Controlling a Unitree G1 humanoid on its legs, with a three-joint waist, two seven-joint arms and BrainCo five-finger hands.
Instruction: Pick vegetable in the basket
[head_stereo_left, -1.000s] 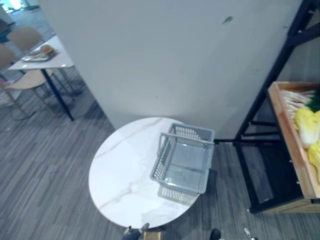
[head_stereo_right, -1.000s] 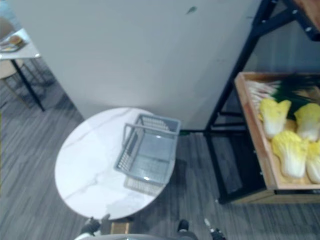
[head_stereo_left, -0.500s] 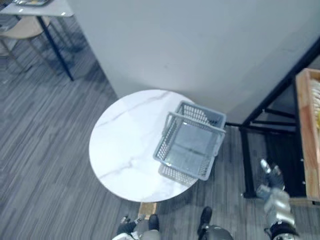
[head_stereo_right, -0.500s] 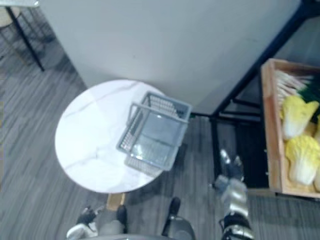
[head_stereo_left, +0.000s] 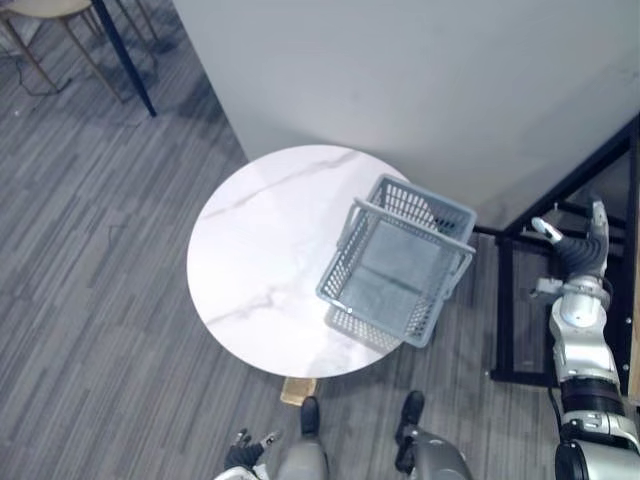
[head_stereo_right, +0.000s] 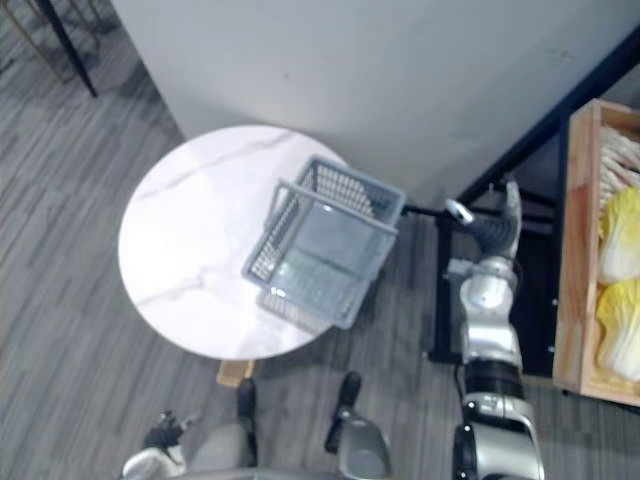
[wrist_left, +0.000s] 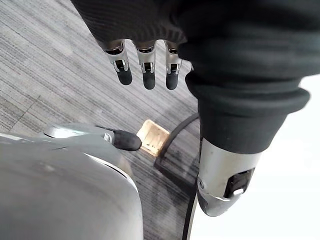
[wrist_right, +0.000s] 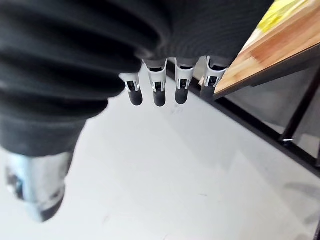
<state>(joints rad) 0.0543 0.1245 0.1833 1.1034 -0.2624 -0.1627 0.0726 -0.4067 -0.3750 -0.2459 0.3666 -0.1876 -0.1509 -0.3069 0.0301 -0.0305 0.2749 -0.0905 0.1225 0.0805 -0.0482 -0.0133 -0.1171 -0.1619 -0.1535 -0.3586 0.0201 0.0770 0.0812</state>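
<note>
The right hand (head_stereo_right: 492, 236) is raised in front of the black rack (head_stereo_right: 438, 300), its fingers (wrist_right: 159, 92) straight and slack and the thumb spread apart from them, grasping nothing. To that hand's right, past the rack's post, a wooden crate (head_stereo_right: 578, 250) holds the vegetables: two pale yellow cabbages (head_stereo_right: 622, 235), one behind the other, with a bundle of thin white stalks (head_stereo_right: 625, 152) further back. None of them is touched by the hand. To the hand's left, near but apart from it, a grey mesh basket (head_stereo_right: 350, 190) sits with nothing in it on the near-right part of a round white marble table (head_stereo_right: 190, 240), its handle up across the top. The left hand (wrist_left: 148, 70) hangs low beside the robot, over the grey striped floor (head_stereo_right: 60, 200), fingers loose and straight, holding nothing.
</note>
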